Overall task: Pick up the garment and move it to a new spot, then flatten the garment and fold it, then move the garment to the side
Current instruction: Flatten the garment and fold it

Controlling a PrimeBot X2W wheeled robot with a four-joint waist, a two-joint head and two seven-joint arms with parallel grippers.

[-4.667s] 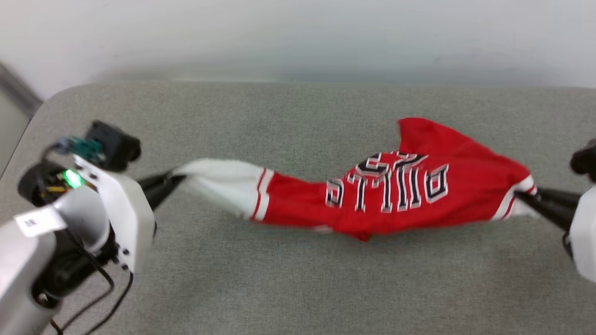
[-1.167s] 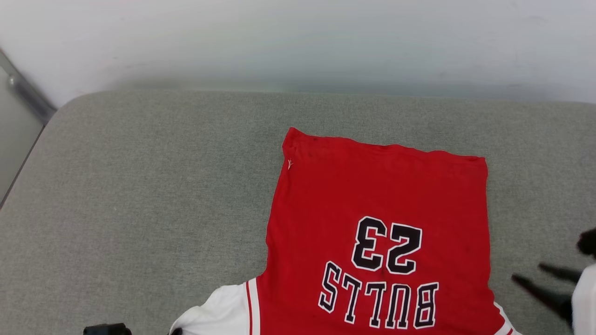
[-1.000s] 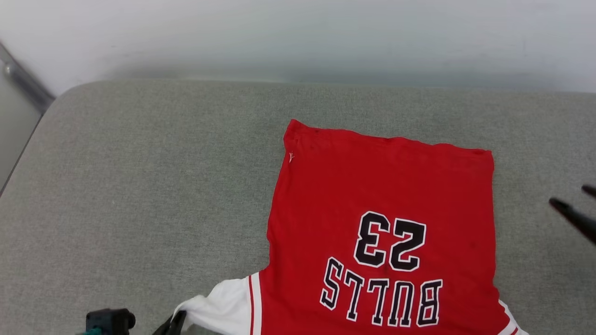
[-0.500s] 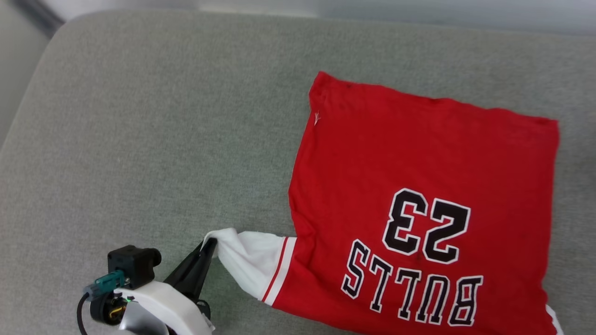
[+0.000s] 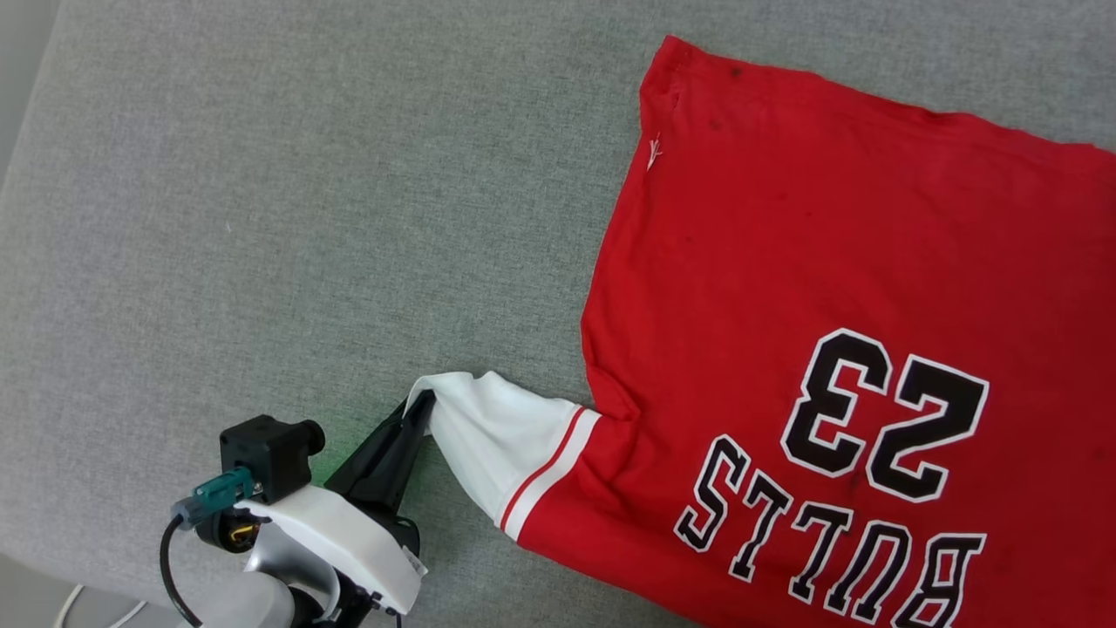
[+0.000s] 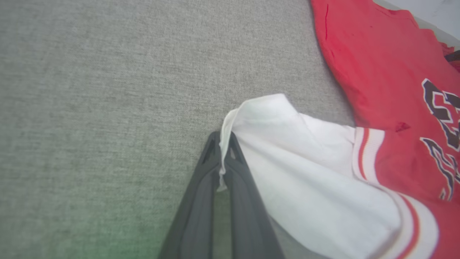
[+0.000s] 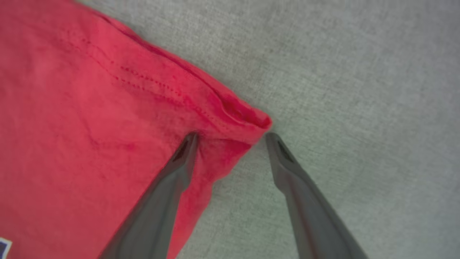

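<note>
Soft, limp garment (image 5: pixel 785 262) lies flat: left gripper (image 6: pixel 220 144) pinches its white sleeve (image 5: pixel 497 427), right gripper (image 7: pixel 230 135) straddles the red hem corner (image 7: pixel 248 117), jaws spread; stitched edges probably grip best.

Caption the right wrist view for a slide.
Open right gripper brackets a hem corner of the red garment on the grey surface.

Red shirt (image 5: pixel 785 244) on grey padding (image 5: pixel 261 218).
The shirt is bright red with a few small dark specks. Its sleeve (image 5: pixel 501 432) is white and ends in a band of red and white stripes, and the lettering (image 5: pixel 837 488) is black with a white outline. The padding is a flecked grey-green weave, tinted faintly green beside the left gripper (image 5: pixel 423 406), which has black fingers, a white shell (image 5: pixel 340 541) and a teal plug (image 5: pixel 214 506). The right gripper (image 7: pixel 230 136) has dark grey fingers.
</note>
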